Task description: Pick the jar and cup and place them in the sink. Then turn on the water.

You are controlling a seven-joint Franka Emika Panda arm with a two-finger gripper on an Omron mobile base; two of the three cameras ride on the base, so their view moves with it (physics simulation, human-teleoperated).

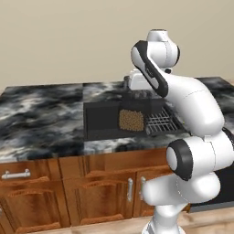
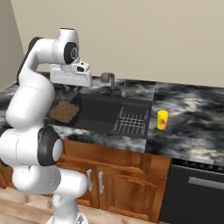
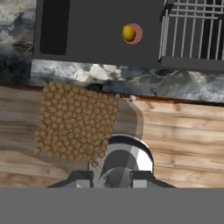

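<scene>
- The gripper (image 3: 112, 177) hangs at the left part of the sink (image 1: 103, 119), its fingertips (image 3: 82, 178) pinching a shiny grey rounded part of the jar (image 3: 76, 122) between them.
- In the hand view the jar's brown grainy body spreads up and to the left of the tips (the glassy grey part sits right at the fingers).
- From the left base view the brown jar (image 1: 131, 119) shows below the hand, in front of the dark basin wall; whether it touches the sink floor cannot be told.
- The right base view puts the jar (image 2: 64, 111) at the sink's left end, beside the arm.
- A grey wire rack (image 2: 130, 120) fills the right part of the sink.
- The yellow cup (image 2: 162, 119) stands upright on the dark marbled counter (image 2: 192, 118), just right of the sink.
- A small yellow-and-pink round spot (image 3: 130, 33) lies on the sink floor.
- A dark tap (image 2: 109, 81) rises behind the basin.
</scene>
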